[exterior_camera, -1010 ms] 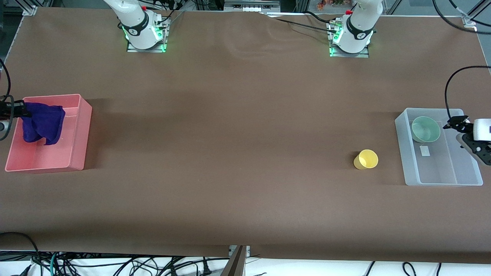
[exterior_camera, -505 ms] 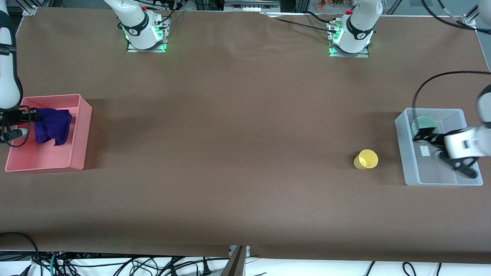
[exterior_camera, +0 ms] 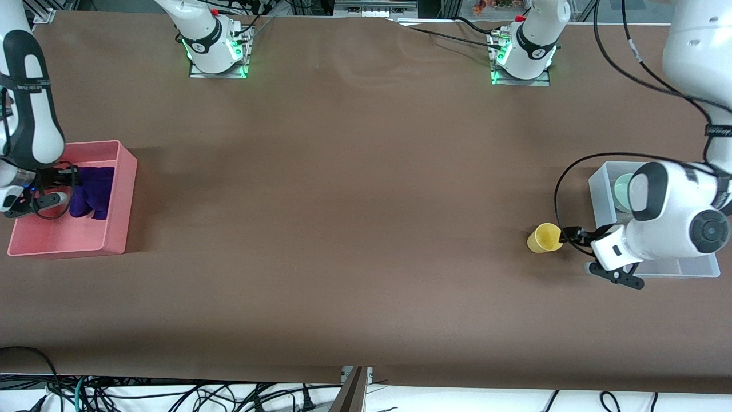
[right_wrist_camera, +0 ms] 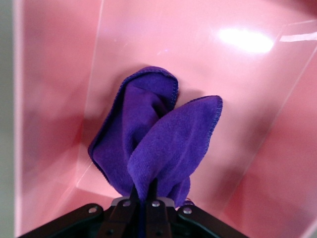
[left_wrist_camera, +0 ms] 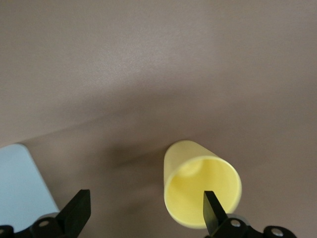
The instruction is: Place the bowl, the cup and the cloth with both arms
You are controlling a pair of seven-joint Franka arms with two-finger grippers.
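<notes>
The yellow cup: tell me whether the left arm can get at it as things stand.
Probably yes. The left gripper is open and right beside the cup, which stands alone on the bare table with nothing between them. One finger already sits at its rim.

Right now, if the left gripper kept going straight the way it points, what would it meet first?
Most likely the cup: the open left gripper points at it, one finger already at its rim. How close is unclear.
</notes>
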